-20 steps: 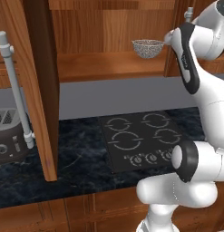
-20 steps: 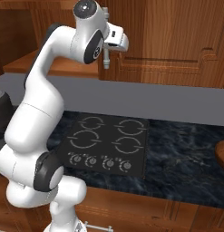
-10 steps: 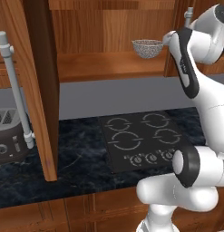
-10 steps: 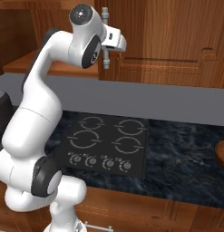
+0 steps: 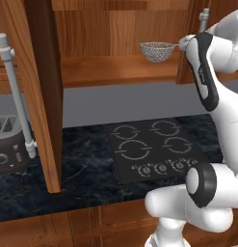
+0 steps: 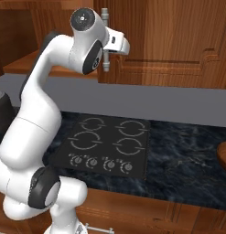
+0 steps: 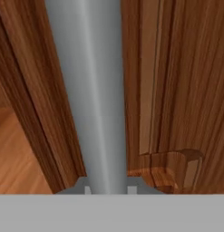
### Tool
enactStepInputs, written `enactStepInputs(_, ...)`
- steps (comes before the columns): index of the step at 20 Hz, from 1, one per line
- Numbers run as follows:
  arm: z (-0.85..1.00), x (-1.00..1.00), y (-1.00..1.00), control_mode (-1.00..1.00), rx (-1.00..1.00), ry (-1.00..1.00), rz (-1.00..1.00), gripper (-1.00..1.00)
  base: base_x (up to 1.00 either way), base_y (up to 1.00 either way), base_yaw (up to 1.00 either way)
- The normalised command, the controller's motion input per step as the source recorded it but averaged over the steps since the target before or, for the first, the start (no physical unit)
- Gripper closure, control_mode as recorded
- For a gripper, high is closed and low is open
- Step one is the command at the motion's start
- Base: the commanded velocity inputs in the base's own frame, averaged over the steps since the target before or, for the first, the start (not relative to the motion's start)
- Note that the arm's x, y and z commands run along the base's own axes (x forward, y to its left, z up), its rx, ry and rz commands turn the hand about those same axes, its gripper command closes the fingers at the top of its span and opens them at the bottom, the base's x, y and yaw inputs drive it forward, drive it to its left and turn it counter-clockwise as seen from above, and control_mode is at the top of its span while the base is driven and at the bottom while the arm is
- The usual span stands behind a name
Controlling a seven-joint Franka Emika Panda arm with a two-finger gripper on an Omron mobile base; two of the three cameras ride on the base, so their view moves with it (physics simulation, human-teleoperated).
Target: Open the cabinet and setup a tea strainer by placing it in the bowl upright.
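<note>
The cabinet's (image 5: 115, 29) left door (image 5: 41, 96) stands swung open, its bar handle (image 5: 17, 96) facing out. On the wooden shelf (image 5: 115, 72) inside sits the tea strainer (image 5: 156, 50), a small silver mesh basket, upright. My gripper (image 6: 105, 58) is shut on the right door's grey bar handle (image 6: 104, 27). In the hand view that handle (image 7: 93, 90) runs straight up the middle, with the right door (image 7: 186, 81) beside it. A rounded brown wooden thing (image 6: 224, 155) is cut off at the counter's right edge; I cannot tell whether it is the bowl.
A black four-burner cooktop (image 5: 149, 149) lies in the dark marble counter (image 5: 86, 178) below the cabinet. A grey toaster (image 5: 7, 144) stands at the far left, under the open door. Raised-panel wooden fronts (image 6: 178, 41) fill the wall to the right.
The jaws have closed on the right door's handle. The hand has shifted slightly back, drawing the right door a little open. The tea strainer and the left door have not moved.
</note>
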Motion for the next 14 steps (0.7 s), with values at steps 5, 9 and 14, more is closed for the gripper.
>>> enactStepInputs(5, 0.18, -1.0, -0.28, -1.0, 0.0, -0.07, 0.0, 1.0, 0.0, 0.0, 0.0)
enactStepInputs(9, 0.27, -1.0, -0.5, -1.0, 0.04, -0.06, 0.0, 1.0, 0.0, 0.0, 0.0)
enactStepInputs(14, 0.35, -1.0, -0.61, -1.0, 0.07, -0.01, 0.0, 1.0, 0.0, 0.0, 0.0)
